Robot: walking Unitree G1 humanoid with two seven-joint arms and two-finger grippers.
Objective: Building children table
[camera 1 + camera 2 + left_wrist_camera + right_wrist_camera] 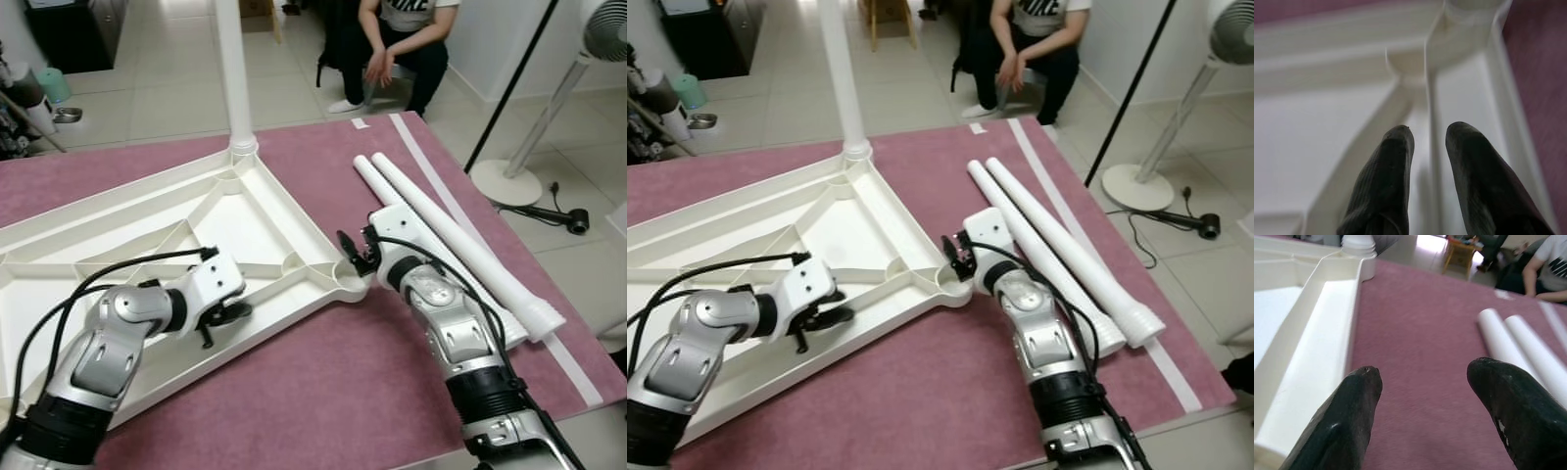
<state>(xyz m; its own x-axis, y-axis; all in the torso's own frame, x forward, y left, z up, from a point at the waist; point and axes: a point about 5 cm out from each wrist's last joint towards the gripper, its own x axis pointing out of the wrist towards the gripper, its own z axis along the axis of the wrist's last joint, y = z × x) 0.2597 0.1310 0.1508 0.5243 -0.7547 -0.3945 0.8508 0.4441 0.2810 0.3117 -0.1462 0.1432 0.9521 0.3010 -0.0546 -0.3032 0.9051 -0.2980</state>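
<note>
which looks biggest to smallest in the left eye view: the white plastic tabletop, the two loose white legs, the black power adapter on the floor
1. White ribbed plastic tabletop, lying upside down on the maroon mat.
2. The two loose white tube legs, side by side; they look alike, so unranked between them.
3. Black power adapter, smallest, though it lies farther off.

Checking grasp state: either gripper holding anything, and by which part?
Nothing held. Left gripper moves above the tabletop ribs; right gripper open beside the corner socket.

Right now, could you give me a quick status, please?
Left end effector moving above tabletop. Right end effector open at empty corner socket. Two legs loose.
</note>
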